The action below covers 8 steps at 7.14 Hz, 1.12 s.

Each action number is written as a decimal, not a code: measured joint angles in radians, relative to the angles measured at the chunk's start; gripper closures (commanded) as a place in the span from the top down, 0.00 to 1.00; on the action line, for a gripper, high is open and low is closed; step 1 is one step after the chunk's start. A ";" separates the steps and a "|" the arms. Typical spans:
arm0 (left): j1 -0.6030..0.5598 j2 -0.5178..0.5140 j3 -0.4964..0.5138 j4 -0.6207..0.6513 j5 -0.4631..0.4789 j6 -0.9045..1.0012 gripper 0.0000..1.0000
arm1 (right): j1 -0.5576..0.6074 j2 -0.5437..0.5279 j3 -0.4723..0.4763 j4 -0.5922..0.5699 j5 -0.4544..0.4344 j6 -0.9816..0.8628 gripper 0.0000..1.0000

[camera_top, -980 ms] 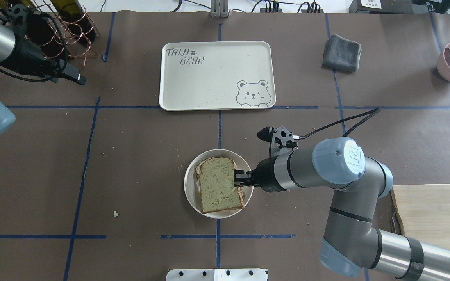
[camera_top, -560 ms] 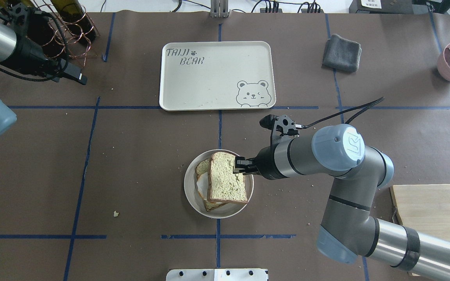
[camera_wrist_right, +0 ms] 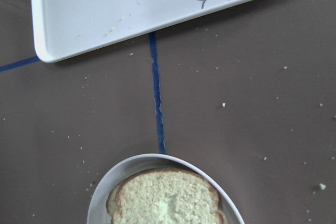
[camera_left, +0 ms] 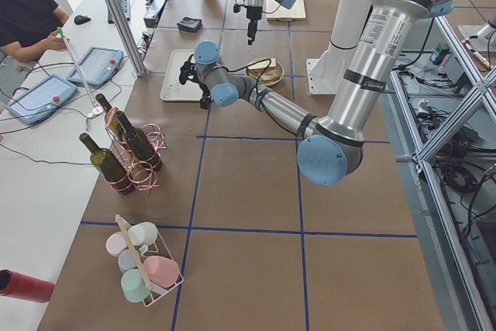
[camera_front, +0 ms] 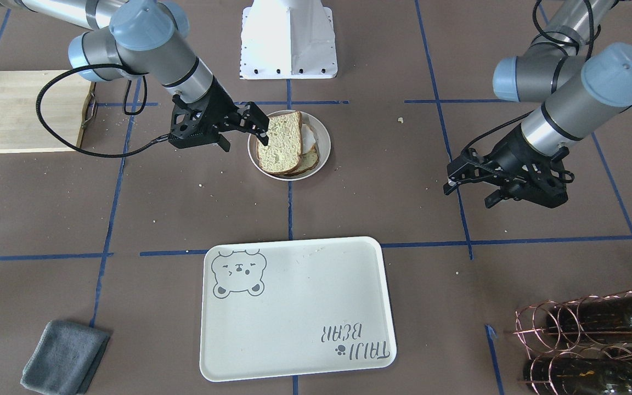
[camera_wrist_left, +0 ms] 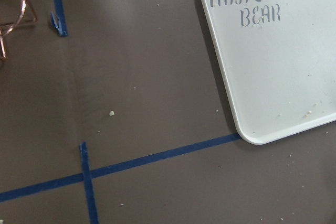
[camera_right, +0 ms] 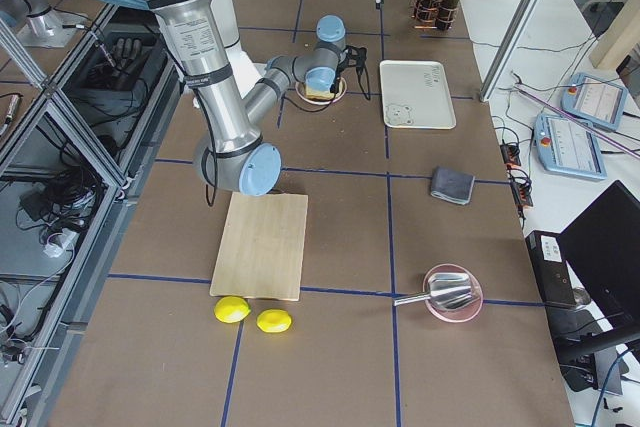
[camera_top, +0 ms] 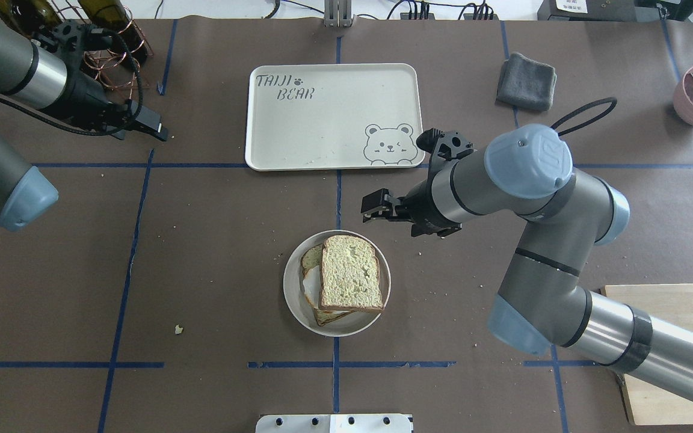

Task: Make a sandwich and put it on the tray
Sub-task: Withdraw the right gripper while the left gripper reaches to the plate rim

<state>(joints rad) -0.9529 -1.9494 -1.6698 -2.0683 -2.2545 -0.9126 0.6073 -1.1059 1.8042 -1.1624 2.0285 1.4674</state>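
1. The right gripper (camera_top: 375, 205) hovered empty, jaws parted, just beyond the small round grey-white plate (camera_top: 291, 287).
2. On that plate lay the sandwich of brown-crusted bread slices and white egg (camera_top: 349, 282), slices askew.
3. Assembly looked done. The next move would call for gripping it and carrying it to the large cream bear-printed tray (camera_top: 322, 114).
4. The left gripper (camera_top: 155, 129) hung well aside; its jaws were wide open.

Just beside the right hand (camera_top: 371, 208), the egg (camera_top: 308, 288) lies mostly buried under the top slice (camera_top: 349, 282). That hand's wrist view cuts the plate (camera_wrist_right: 100, 198) off at the bottom. On the left hand (camera_top: 155, 130), the finger gap is wide.
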 measured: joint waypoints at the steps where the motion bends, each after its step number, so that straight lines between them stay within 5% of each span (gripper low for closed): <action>1: 0.054 -0.012 -0.020 0.004 0.063 -0.097 1.00 | 0.060 -0.001 0.011 -0.079 0.054 -0.034 1.00; 3: 0.178 -0.019 -0.065 0.018 0.167 -0.270 0.92 | 0.156 -0.007 0.059 -0.310 0.112 -0.220 1.00; 5: 0.322 -0.043 -0.102 0.083 0.272 -0.404 0.62 | 0.236 -0.030 0.092 -0.490 0.121 -0.473 1.00; 7: 0.440 -0.066 -0.110 0.109 0.349 -0.508 0.37 | 0.326 -0.100 0.100 -0.529 0.155 -0.676 1.00; 8: 0.478 -0.074 -0.106 0.111 0.362 -0.535 0.37 | 0.370 -0.130 0.099 -0.532 0.188 -0.747 1.00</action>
<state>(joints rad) -0.4749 -2.0232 -1.7759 -1.9569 -1.8928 -1.4474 0.9776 -1.2362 1.9031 -1.6944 2.2163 0.7202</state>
